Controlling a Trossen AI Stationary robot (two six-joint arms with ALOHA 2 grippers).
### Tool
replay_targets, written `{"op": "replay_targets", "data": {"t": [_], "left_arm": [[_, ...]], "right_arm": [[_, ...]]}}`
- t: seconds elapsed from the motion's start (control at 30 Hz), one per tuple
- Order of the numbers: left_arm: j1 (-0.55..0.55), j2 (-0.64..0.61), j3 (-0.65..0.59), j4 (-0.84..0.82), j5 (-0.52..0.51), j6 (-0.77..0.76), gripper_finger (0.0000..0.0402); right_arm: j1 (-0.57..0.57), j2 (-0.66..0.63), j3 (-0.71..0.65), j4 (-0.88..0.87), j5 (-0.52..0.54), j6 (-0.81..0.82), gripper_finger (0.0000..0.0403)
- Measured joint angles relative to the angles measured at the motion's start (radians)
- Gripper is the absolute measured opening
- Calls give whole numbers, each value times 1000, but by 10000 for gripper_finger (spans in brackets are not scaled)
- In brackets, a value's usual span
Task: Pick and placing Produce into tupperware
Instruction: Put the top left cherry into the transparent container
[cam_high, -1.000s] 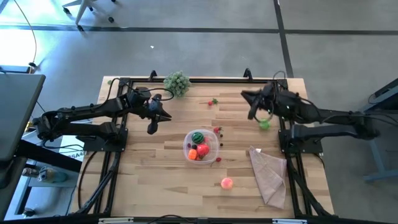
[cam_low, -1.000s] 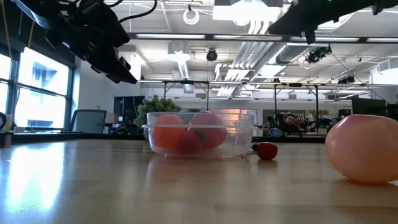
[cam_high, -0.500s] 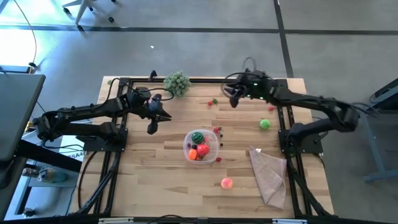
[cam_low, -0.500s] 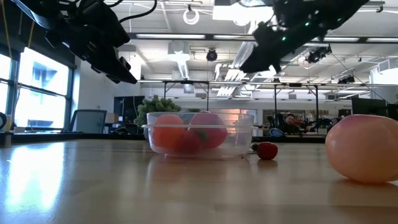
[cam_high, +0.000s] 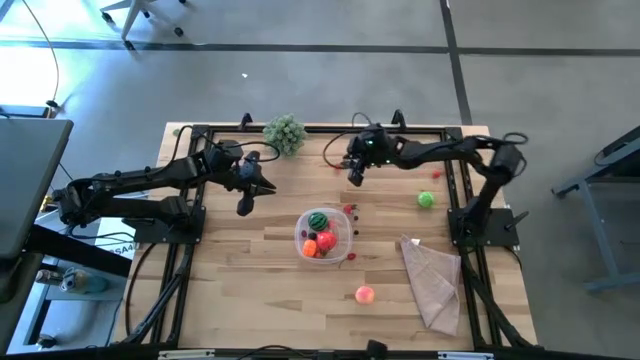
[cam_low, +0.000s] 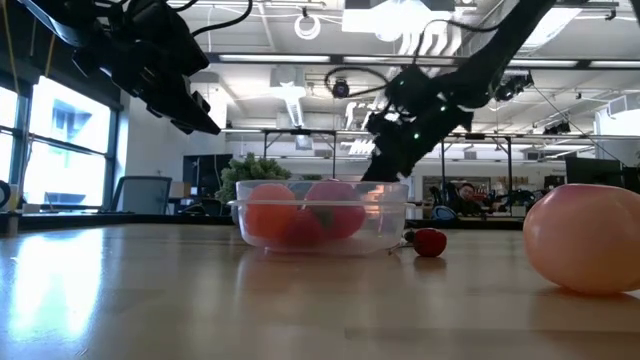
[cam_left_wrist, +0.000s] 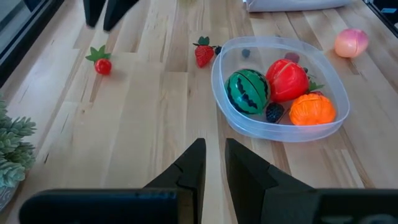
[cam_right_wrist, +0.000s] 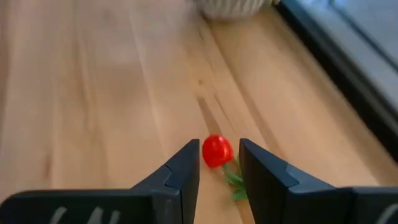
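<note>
Hovering left of the tupperware (cam_high: 325, 237), the left gripper (cam_high: 243, 205) is pinched closed, empty. Several produce pieces sit inside. Farther right, the right gripper (cam_right_wrist: 217, 163) stands narrowly parted above a small red tomato (cam_right_wrist: 216, 150).

right end effector (cam_high: 353, 176) far edge | tupperware (cam_high: 325, 236) centre | pink produce (cam_high: 365, 294) near

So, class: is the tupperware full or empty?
Partly full: the tupperware holds a green melon, a red piece and an orange one.
</note>
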Motion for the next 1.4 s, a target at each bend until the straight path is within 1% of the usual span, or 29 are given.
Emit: {"op": "replay_targets", "data": {"t": [0.23, 0.37, 0.43, 0.63, 0.87, 0.97, 1.1, 1.3, 1.4], "left_arm": [[0, 0, 0, 0, 0, 0, 51], [0, 0, 0, 0, 0, 0, 51], [0, 0, 0, 0, 0, 0, 51], [0, 0, 0, 0, 0, 0, 51], [0, 0, 0, 0, 0, 0, 51], [0, 0, 0, 0, 0, 0, 51], [0, 0, 0, 0, 0, 0, 51], [0, 0, 0, 0, 0, 0, 51], [0, 0, 0, 0, 0, 0, 51]], "right_arm": [[5, 167, 201, -210, 19, -25, 106], [5, 222, 286, -329, 27, -44, 106], [6, 231, 306, -345, 25, -51, 106], [9, 231, 310, -370, 10, -77, 113], [11, 231, 310, -368, 9, -82, 159], [11, 231, 310, -367, 29, -85, 173], [12, 232, 310, -362, 18, -85, 177], [34, 270, 310, -325, 15, -85, 177], [42, 280, 310, -324, 43, -93, 177]]}}
